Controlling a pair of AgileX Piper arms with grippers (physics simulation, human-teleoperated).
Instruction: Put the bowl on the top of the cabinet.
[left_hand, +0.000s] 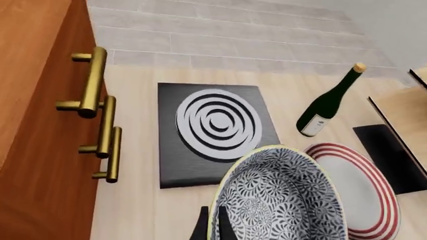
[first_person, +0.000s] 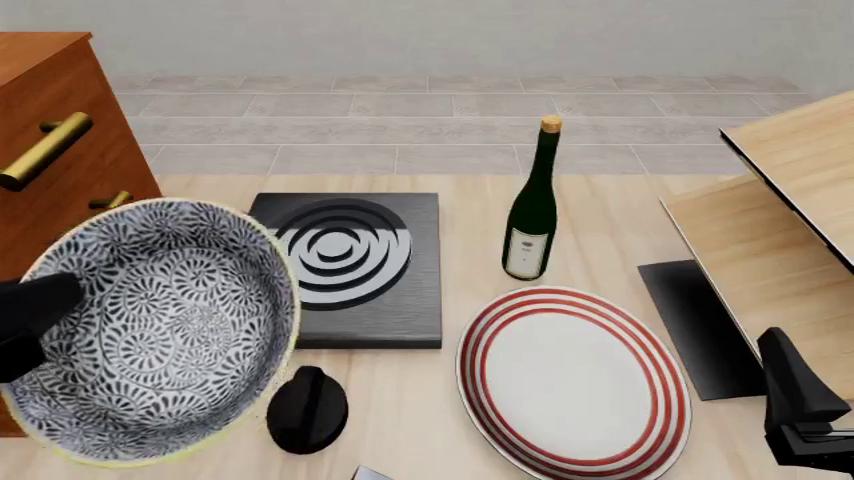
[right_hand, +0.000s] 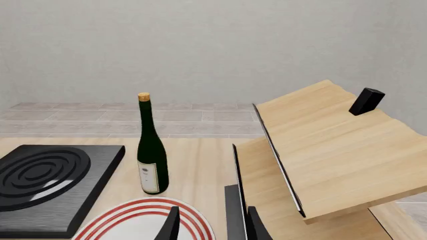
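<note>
The left pincer (left_hand: 212, 225) grips the bowl (first_person: 154, 330), tilted, beside the cabinet (first_person: 47, 150). The right pincer (right_hand: 210, 222) hangs parted, holding nothing.

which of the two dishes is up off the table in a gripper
The bowl with the dense blue-grey leafy pattern, held tilted by the left gripper beside the cabinet. The red-ringed plate lies flat on the table, ungripped.

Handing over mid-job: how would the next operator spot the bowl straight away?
Look to the reddish-brown cabinet on the left of the front view. Just in front of it, the left gripper holds the bowl tilted in the air. It is deep and covered in dark leafy pattern, unlike the flat red-ringed plate on the table.
</note>
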